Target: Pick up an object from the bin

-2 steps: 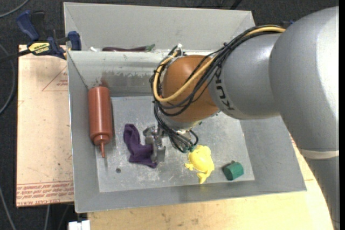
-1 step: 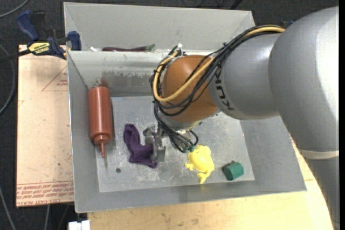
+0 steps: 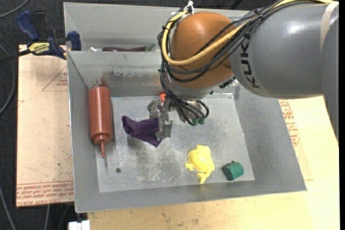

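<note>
My gripper (image 3: 162, 117) is low in the middle of the bin, under the orange wrist cover. It touches the right end of a crumpled purple thing (image 3: 140, 130) that lies on the bin floor and stretches away to the left. Whether the purple thing is gripped I cannot tell. A yellow toy figure (image 3: 200, 162) lies toward the front, to the right of and nearer than the gripper.
A red-brown bottle (image 3: 101, 116) lies along the left wall, nozzle pointing to the front. A small green cap-like piece (image 3: 233, 170) sits at the front right. The arm and its cables cover the bin's back right.
</note>
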You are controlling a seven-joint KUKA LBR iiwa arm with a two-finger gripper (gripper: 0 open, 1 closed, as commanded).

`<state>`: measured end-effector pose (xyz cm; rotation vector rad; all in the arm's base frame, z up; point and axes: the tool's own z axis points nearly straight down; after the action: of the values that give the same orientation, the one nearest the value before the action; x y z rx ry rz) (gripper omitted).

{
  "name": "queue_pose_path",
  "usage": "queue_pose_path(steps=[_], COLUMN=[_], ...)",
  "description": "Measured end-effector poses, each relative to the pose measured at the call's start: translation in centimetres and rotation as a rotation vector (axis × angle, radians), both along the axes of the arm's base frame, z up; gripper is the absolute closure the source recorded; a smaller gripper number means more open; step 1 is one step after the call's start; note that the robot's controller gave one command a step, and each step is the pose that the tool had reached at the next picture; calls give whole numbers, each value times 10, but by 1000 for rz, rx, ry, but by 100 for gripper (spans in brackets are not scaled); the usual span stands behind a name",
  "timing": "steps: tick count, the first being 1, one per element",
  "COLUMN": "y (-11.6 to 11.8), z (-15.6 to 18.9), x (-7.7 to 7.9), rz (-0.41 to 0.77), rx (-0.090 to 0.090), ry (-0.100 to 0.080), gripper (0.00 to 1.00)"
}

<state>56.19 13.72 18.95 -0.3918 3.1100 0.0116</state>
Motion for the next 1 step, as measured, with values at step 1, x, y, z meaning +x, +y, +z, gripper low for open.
queue_pose_path(steps=[1], y=[0], z=[0], x=[0], rz=[0], rx=[0], ry=[0], gripper=[100])
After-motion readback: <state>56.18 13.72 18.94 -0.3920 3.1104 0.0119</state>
